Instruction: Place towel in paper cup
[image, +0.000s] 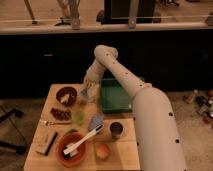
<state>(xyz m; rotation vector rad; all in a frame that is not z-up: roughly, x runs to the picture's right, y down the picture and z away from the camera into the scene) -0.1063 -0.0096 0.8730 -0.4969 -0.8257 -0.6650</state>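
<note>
My gripper (88, 90) hangs low over the back of the wooden table (125, 157), between a dark red bowl (66, 96) and a green tray (116, 95). A small pale grey-white paper cup (85, 98) stands right under it, partly hidden by it. A crumpled blue-grey towel (95, 121) lies on the table in front of the gripper, between a translucent green cup (78, 117) and a dark metallic cup (116, 130). The gripper is apart from the towel.
An orange bowl (72, 146) with a white brush across it sits at the front, and a peach-coloured fruit (102, 150) is beside it. A fork (47, 122), a dark packet (61, 113) and a black tool (50, 143) lie on the left side. My arm crosses the right side.
</note>
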